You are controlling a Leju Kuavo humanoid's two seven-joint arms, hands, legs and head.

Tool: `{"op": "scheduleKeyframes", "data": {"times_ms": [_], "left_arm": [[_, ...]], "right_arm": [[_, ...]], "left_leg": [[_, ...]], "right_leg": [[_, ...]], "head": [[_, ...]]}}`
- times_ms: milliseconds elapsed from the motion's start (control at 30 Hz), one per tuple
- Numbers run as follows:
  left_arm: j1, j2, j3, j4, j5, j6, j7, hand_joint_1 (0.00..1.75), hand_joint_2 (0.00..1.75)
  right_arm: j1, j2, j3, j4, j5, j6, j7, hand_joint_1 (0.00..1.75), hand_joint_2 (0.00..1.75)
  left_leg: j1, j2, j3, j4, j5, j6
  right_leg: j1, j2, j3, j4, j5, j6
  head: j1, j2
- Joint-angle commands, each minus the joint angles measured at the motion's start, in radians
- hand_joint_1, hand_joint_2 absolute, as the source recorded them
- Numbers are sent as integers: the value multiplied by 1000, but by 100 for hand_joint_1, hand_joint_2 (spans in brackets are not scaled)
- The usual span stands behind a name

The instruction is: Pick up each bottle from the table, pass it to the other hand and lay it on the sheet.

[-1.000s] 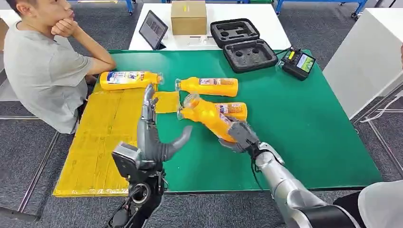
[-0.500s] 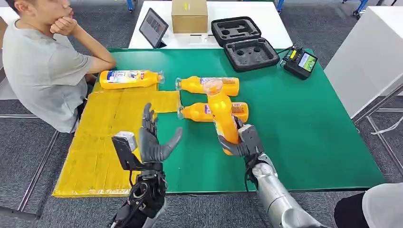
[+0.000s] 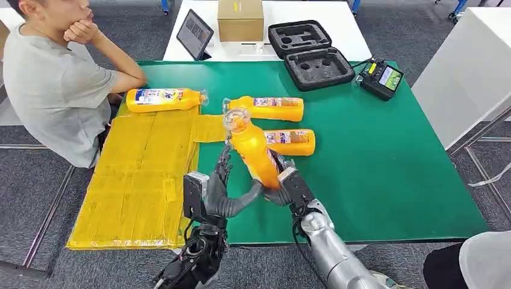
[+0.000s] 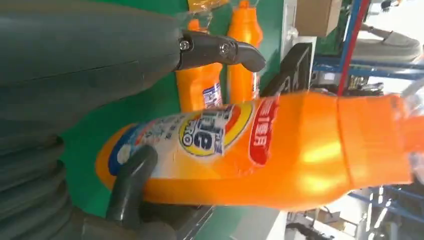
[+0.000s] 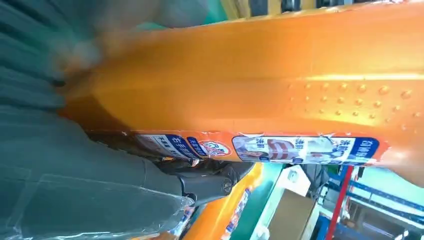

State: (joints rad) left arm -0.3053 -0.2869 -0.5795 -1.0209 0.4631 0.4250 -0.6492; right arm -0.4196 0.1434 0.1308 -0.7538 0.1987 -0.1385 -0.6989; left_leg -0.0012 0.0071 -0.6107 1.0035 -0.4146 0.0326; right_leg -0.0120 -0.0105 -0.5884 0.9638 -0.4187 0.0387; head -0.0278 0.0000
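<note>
Two hands are meeting on one bottle (image 3: 253, 153) above the green table (image 3: 391, 168), near the edge of the yellow sheet (image 3: 138, 174); the right hand (image 3: 288, 185) is gripping its lower body, fingers wrapped around it, and holding it raised and leaning, cap end up; the left hand (image 3: 226, 192) is lying against the bottle's other side with its fingers spread and not yet wrapped, so I judge it is holding nothing. The risk is lying in the timing; if the right hand is releasing before the left is gripping firmly, the smooth bottle could be sliding down onto the table; it could also be knocking the two bottles (image 3: 268, 108) lying just behind; a third (image 3: 163, 100) is resting at the sheet's far end.
</note>
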Motion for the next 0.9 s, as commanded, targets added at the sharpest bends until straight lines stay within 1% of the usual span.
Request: {"op": "scheduleKeyframes", "data": {"times_ms": [33,100,133,233,267,333,433,467,567,667,700,800,867,900], "left_arm": [[-68,7,-16,93,-18,16,-27,0,175],[-70,6,-13,92,-18,17,-30,0,175],[-72,3,-3,90,-16,19,-40,0,175],[-76,3,17,77,-9,14,-49,0,175],[-75,4,21,70,-7,11,-49,0,175],[-75,6,31,56,-1,7,-49,0,175],[-74,5,43,47,4,10,-49,0,175],[-74,7,46,43,3,11,-49,0,175],[-72,8,52,36,-4,3,-49,0,175],[-74,-4,54,58,23,-32,-14,0,175],[-75,-5,54,63,33,-43,-4,0,175],[-75,-5,54,63,33,-43,-4,0,175],[-75,-5,54,63,33,-43,-4,0,175],[-75,-5,54,63,33,-43,-4,0,175]], "right_arm": [[-64,35,90,101,12,-6,1,175,175],[-67,37,97,105,14,-3,1,175,175],[-71,38,114,114,17,0,1,175,175],[-81,51,141,149,22,2,1,175,175],[-83,54,147,154,24,-2,1,175,175],[-83,61,163,163,31,-8,1,175,175],[-79,68,174,163,33,-7,1,175,175],[-77,70,182,163,33,-1,1,175,175],[-81,72,202,179,28,-20,1,175,175],[-92,72,236,186,32,-56,1,175,175],[-92,71,243,186,31,-60,1,175,175],[-92,71,243,186,31,-60,1,175,175],[-92,71,243,186,31,-60,1,175,175],[-92,71,243,186,31,-60,1,175,175]], "left_leg": [[1,2,4,1,-2,-2],[0,1,2,0,-1,-2],[1,1,4,0,-2,-2],[1,1,3,0,-1,-1],[1,3,4,0,-2,-2],[1,1,2,0,-1,-1],[1,1,4,0,-2,-2],[1,1,2,0,-1,-1],[1,1,3,0,-2,-2],[1,1,5,0,-2,-2],[1,1,2,0,-1,-1],[1,1,4,0,-2,-2],[0,0,1,0,-1,-1],[1,0,3,0,-1,-2]], "right_leg": [[1,4,3,1,-1,-2],[0,1,2,0,-1,-1],[1,2,3,0,-1,-2],[1,2,2,0,-1,-1],[1,4,3,1,-1,-2],[1,2,1,0,0,-1],[1,2,3,1,-1,-2],[1,2,1,0,-1,-1],[1,2,2,0,-1,-2],[1,2,4,1,-2,-2],[0,1,1,0,-1,-1],[1,2,3,1,-2,-2],[0,1,1,0,0,-1],[1,1,2,1,-1,-1]], "head": [[0,0],[0,0],[0,0],[0,0],[0,0],[0,0],[0,0],[0,0],[0,0],[0,0],[0,0],[0,0],[0,0],[0,0]]}}
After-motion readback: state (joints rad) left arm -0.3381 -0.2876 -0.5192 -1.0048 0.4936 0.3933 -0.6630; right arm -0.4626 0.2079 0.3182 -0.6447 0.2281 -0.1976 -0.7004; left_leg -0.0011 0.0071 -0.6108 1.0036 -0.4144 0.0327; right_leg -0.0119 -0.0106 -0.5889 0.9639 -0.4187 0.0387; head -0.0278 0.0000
